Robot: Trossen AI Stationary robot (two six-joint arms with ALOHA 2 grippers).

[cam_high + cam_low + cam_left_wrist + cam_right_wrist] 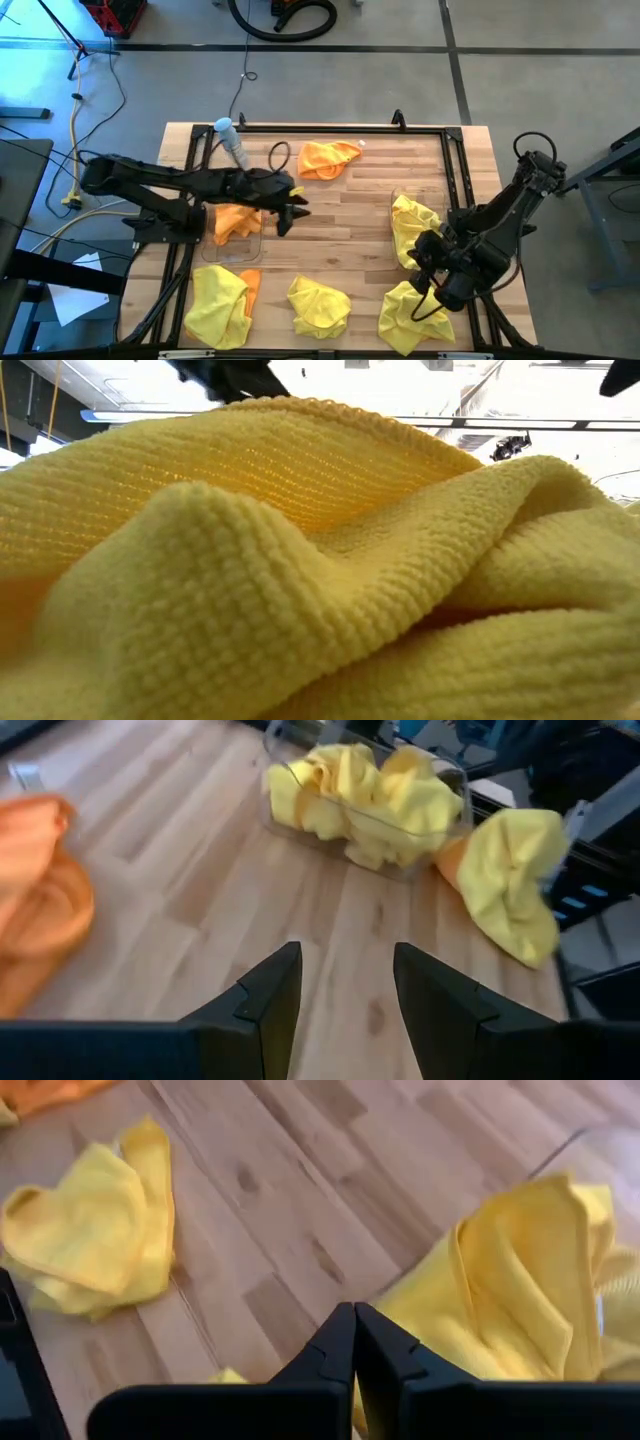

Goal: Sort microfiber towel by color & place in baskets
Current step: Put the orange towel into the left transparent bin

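Note:
My left gripper [290, 215] [345, 980] hangs open over the table's middle, with nothing between its fingers. It is just right of the left basket [206, 252], which holds an orange towel [237, 220]. My right gripper [425, 268] [353, 1335] is shut, with no cloth showing between its fingers. It hangs beside the right basket [395, 197] [300, 820], which holds yellow towels [412, 225] [370, 795] [520, 1270]. Loose yellow towels lie at the near right [412, 315] [510, 880], near middle [320, 305] [90, 1230] and near left [218, 300]. An orange towel [328, 157] lies at the far middle.
A clear water bottle [232, 140] lies at the far left beside a dark cable loop [278, 155]. An orange cloth edge [250, 282] shows at the near-left yellow towel. A yellow towel [320, 560] right at the lens fills the low view. Bare wood lies in the table's middle.

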